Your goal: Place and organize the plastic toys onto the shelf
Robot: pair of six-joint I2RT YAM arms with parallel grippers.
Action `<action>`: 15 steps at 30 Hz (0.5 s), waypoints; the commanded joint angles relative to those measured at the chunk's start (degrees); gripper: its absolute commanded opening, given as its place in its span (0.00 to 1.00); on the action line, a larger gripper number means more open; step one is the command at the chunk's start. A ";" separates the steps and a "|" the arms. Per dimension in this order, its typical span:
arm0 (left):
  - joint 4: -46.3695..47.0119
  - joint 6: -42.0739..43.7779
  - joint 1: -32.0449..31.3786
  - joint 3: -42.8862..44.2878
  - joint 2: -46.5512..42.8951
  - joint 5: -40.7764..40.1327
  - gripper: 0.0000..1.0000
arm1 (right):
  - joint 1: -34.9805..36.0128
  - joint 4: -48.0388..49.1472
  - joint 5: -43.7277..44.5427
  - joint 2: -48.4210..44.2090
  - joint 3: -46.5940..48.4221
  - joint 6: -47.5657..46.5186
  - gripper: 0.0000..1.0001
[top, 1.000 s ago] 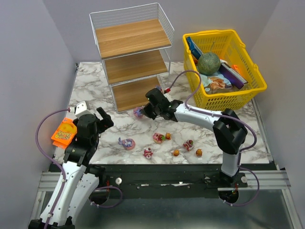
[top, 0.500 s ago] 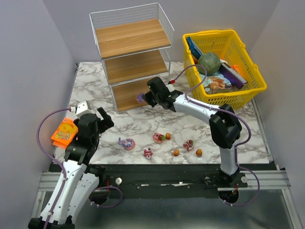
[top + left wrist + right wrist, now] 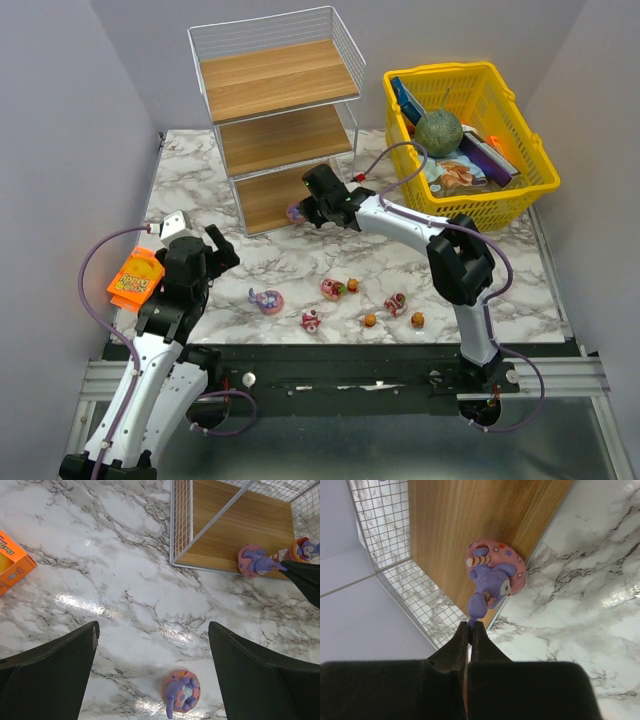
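Note:
The shelf stands at the back middle, a white wire rack with three wooden boards. My right gripper is shut on the tail of a pink-purple toy and holds it at the front edge of the bottom board. That toy also shows in the left wrist view. My left gripper is open and empty above the table. A pink-purple toy lies below it. Several more toys lie in a row near the front edge.
A yellow lattice basket holding a green ball and packets stands at the back right. A flat orange packet lies at the left edge, beside my left arm. Grey walls close in on both sides.
My right gripper has carried the pink-purple toy from the table in front of the shelf up to the bottom board's front edge. The left arm has not moved.

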 commanded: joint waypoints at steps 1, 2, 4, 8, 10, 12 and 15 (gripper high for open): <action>-0.11 0.14 -0.39 0.11 0.10 -1.21 0.99 | 0.10 -1.95 3.56 1.15 1.94 2.47 0.01; -0.11 0.14 -0.39 0.03 0.10 -1.21 0.99 | 0.10 -1.86 3.56 1.32 1.94 2.73 0.01; -0.11 0.14 -0.39 0.11 0.10 -1.21 0.99 | 0.18 -1.51 4.09 1.76 2.29 2.74 0.02; -0.11 0.31 -0.39 0.11 0.27 -1.03 0.99 | 0.10 -0.81 4.44 2.81 3.08 3.09 0.02; -0.20 0.31 -0.39 0.11 0.27 -1.12 0.99 | 0.10 -0.81 4.44 3.34 3.78 3.18 0.03; -0.20 0.31 -0.48 0.11 0.28 -1.12 0.99 | 0.10 -0.90 4.44 3.78 4.14 3.09 0.04; -0.20 0.31 -0.48 0.11 0.45 -1.12 0.99 | 0.10 -0.81 4.70 4.05 4.31 2.82 0.08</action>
